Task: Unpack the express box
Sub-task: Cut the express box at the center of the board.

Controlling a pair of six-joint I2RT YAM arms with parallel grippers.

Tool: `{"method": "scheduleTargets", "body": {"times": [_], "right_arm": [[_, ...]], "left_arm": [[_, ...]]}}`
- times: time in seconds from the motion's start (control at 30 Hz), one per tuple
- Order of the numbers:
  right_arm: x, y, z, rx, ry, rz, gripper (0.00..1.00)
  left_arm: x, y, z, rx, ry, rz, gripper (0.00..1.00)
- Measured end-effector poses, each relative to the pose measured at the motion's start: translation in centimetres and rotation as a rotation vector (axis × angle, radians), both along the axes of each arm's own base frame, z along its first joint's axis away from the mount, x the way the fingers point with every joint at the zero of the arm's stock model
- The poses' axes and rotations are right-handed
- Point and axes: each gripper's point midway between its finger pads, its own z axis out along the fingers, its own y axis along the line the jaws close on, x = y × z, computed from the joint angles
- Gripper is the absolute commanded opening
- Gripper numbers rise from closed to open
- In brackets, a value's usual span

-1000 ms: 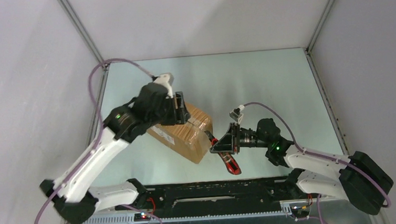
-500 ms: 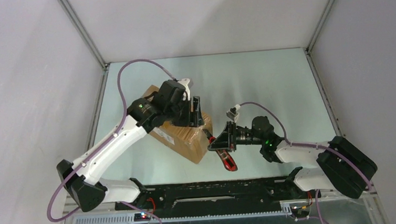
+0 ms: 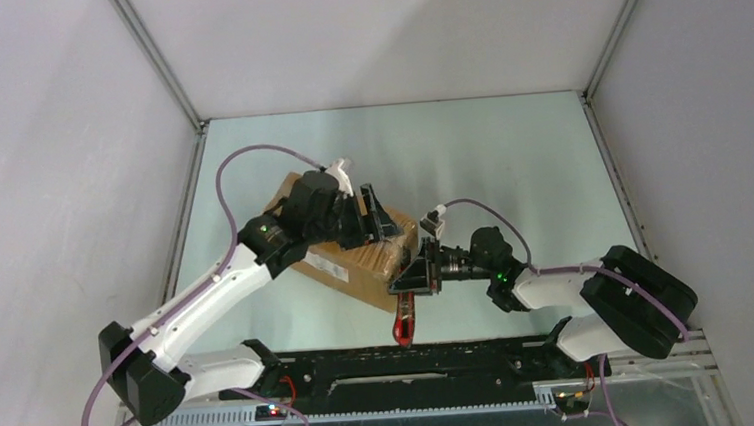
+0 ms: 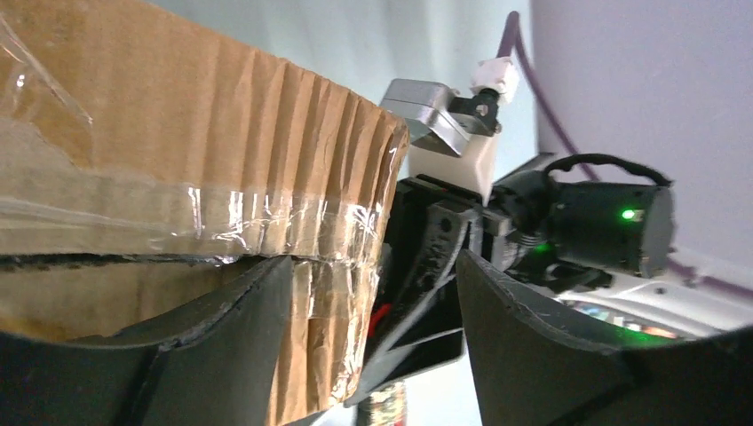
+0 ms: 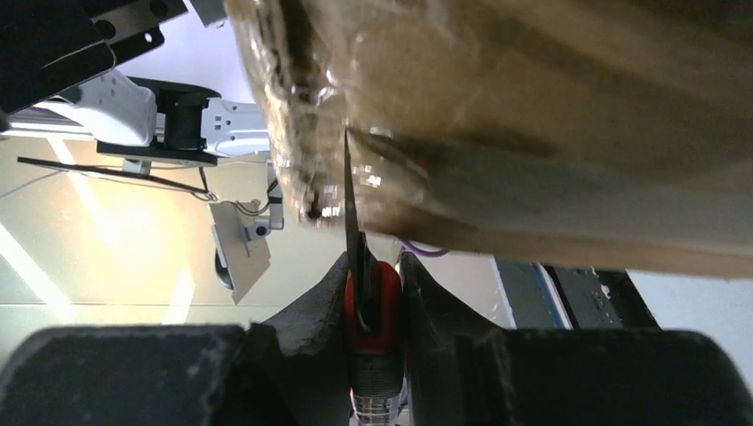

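Working on the table (image 3: 510, 164), with the express box (image 3: 362, 269) just at nine o'clock from centre, flaps lying closed. Spreading the left gripper (image 4: 373, 293) wide around the box's two o'clock end, clamping nothing. Pinching a red-handled knife (image 5: 366, 306) tight in the right gripper (image 5: 373, 266) at the four o'clock corner, blade (image 5: 349, 204) meeting the clear tape (image 4: 266, 217). Judging the job as partly done, leaving the last tape-slitting, flap-lifting and emptying to do.
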Motion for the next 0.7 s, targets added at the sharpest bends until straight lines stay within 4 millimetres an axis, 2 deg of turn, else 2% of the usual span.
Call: {"method": "scheduleTargets", "body": {"times": [0.13,0.27,0.43,0.7], "right_arm": [[-0.3,0.2,0.0,0.007,0.000,0.010,0.00],[-0.4,0.3,0.2,0.020,-0.004,0.015,0.00],[-0.8,0.0,0.5,0.022,-0.017,0.017,0.00],[-2.6,-2.0,2.7,0.028,-0.156,0.059,0.00]], "left_arm": [[-0.5,-0.3,0.4,-0.130,0.086,0.082,0.74],[-0.6,0.7,1.2,-0.176,0.121,0.146,0.74],[-0.4,2.8,0.5,-0.129,0.139,0.143,0.76],[-1.2,4.0,0.9,0.057,0.089,-0.058,0.80]]}}
